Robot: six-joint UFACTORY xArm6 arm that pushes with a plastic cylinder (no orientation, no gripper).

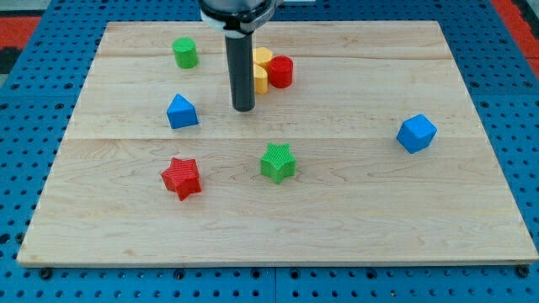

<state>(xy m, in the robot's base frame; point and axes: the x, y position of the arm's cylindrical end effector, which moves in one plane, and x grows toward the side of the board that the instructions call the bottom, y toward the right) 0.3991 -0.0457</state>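
My tip rests on the wooden board a little above its middle. Just up and to the right of it sits a yellow block, partly hidden behind the rod, with a red cylinder touching its right side. A blue block with a peaked top lies to the left of the tip, apart from it. Below the tip and slightly right is a green star. The tip touches no block that I can see.
A green cylinder stands at the top left. A red star lies at the lower left. A blue cube sits alone at the right. Blue perforated matting surrounds the board.
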